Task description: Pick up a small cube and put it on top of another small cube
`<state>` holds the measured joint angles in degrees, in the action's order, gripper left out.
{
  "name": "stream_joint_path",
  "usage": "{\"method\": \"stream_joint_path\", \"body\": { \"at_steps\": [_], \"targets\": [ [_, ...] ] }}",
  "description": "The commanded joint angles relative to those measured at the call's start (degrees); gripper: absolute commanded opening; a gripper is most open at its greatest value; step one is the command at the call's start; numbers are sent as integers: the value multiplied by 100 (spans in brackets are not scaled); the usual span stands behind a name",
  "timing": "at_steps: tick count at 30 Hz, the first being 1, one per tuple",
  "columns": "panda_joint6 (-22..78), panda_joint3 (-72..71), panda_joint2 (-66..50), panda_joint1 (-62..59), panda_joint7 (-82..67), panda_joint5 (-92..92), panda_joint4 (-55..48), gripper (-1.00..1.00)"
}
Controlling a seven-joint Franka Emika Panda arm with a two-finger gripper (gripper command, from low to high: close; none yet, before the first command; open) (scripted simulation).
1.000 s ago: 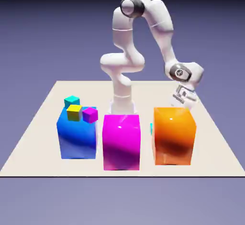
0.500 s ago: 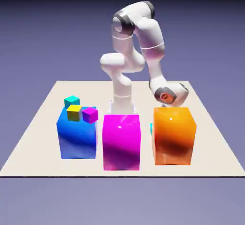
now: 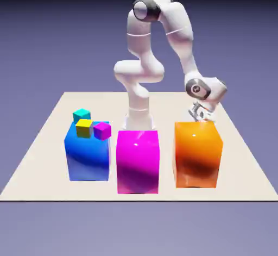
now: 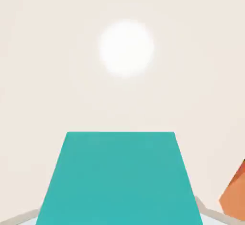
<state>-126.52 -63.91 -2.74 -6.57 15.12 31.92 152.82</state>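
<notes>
Pincer [image 4: 120, 219] clamped on small cyan cube [image 4: 120, 178], lower middle of hand view; orange block [image 4: 234, 198] at lower right corner. Exterior view: arm [image 3: 182, 32] upper right of centre, pincer behind orange block, above counter [image 3: 49, 168]

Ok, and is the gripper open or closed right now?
Closed on a cyan cube: in the hand view, the gripper has the cyan cube filling the space between its finger tips.
</notes>
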Motion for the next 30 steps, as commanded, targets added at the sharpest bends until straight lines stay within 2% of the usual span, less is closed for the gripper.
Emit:
{"method": "stream_joint_path", "body": {
  "at_steps": [1,14,30],
  "targets": [
    [156,-94,23,-28,-239,47,-111,-100],
    [2706,-803,328,-603,-3271,181,-2059,-100],
    [3938,2519,136,-3341,-560,-1306,-3860,-100]
  ]
}}
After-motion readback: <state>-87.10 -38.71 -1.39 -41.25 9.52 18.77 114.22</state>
